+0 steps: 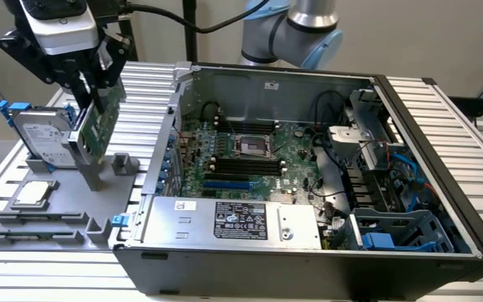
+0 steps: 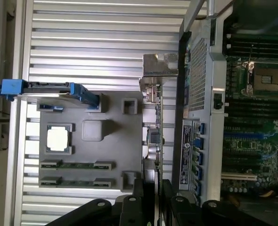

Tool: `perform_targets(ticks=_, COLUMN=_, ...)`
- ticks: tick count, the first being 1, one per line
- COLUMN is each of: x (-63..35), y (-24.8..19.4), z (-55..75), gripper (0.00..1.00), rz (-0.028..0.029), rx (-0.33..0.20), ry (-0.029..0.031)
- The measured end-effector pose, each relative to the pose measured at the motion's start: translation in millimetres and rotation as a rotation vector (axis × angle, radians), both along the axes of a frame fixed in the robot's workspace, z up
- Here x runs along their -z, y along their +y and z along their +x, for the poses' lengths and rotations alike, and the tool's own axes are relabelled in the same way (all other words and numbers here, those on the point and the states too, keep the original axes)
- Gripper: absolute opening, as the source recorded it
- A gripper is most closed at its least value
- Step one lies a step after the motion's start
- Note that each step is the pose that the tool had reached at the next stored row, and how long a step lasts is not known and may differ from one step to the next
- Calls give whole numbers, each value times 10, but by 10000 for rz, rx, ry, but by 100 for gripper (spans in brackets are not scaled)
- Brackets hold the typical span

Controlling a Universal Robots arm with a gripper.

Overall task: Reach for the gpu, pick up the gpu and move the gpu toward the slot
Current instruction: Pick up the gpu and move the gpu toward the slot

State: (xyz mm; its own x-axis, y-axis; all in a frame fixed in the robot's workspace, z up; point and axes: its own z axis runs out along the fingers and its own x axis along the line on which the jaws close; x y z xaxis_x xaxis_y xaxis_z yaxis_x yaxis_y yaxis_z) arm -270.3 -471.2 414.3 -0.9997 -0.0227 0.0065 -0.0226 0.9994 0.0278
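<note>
Slatted surface [image 1: 443,126] beneath; end effector [image 1: 93,85] clamped on the gpu [image 1: 99,129], just above its grey holder [image 1: 65,189]. Pick-up stage, I reckon; carrying slotward needs clearance over the case wall [image 1: 171,126].

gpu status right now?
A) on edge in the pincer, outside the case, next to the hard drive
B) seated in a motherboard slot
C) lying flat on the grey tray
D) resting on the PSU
A: the green gpu stands on edge, clamped in the pincer, beside the hard drive and outside the open case.
</note>
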Motion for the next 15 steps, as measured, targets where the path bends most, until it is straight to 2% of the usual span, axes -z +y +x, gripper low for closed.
perform_targets(ticks=8, x=-124, y=26, z=228, gripper=26, rz=30, rx=-1, ry=27)
perform_targets(ticks=15, x=-176, y=63, z=388, gripper=26, rz=91, rx=0, ry=42)
